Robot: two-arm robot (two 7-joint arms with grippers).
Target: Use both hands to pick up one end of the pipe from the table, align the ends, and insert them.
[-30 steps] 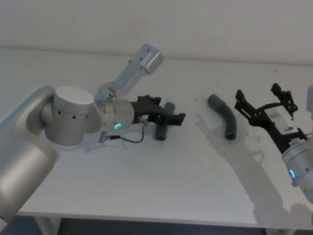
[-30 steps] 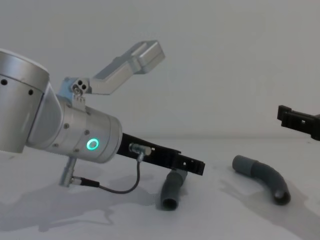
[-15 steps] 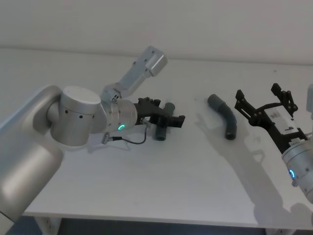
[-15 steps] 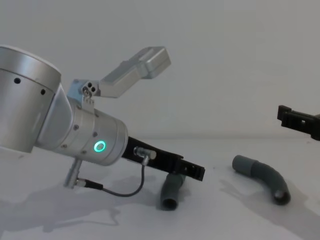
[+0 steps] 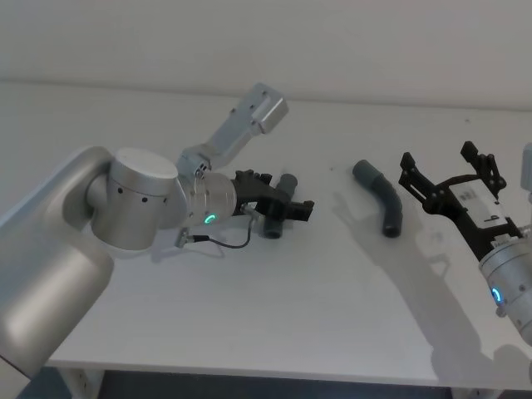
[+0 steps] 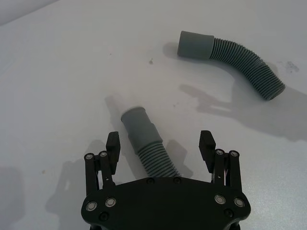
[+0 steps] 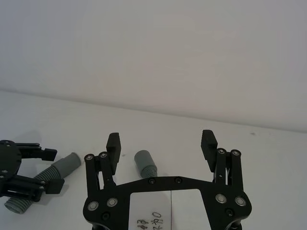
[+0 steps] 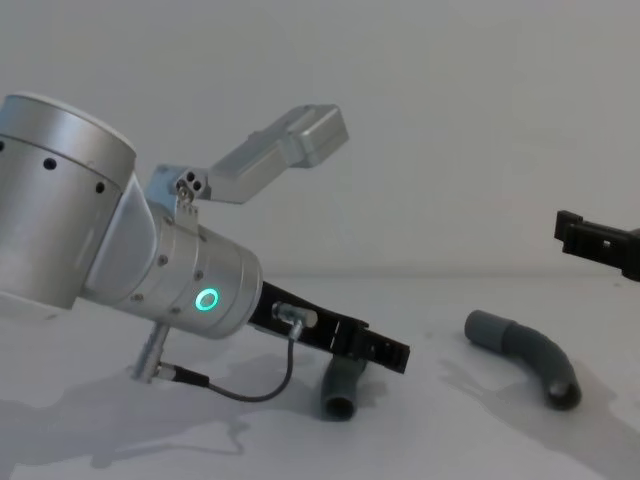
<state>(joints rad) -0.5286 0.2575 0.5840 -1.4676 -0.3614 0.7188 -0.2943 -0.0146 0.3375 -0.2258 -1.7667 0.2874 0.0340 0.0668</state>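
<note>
Two pipe pieces lie flat on the tabletop (image 5: 291, 324), neither of them lifted. The short piece (image 6: 144, 139) sits around the middle, somewhat nearer the far edge than the near one. The longer curved piece (image 5: 381, 199) lies between it and the right edge, well apart from it.

Left gripper (image 6: 160, 142): low over the short piece, jaws spread wide, one finger either side of the ribbed body. Neither finger appears to touch it in the wrist view. The short piece's collar (image 6: 135, 119) pokes out ahead of the fingers. Judgement: this placement makes sense, since a hold on the ribs leaves the collar free as the mating end.

Right gripper (image 7: 161, 140): held above the tabletop near the right edge, jaws fully apart with nothing between them, stopped short of the curved piece. The curved piece's collar (image 6: 194, 44) points toward the far edge.

Step, as judged: the left grasp is about to close and the right pickup has not begun, so you are early in the task.

Next, you will want the left jaws to close square across the ribs. The ribbed body probably flexes, so a hold too far back may let the collar droop. A round body may also roll away from whichever finger lands first.
</note>
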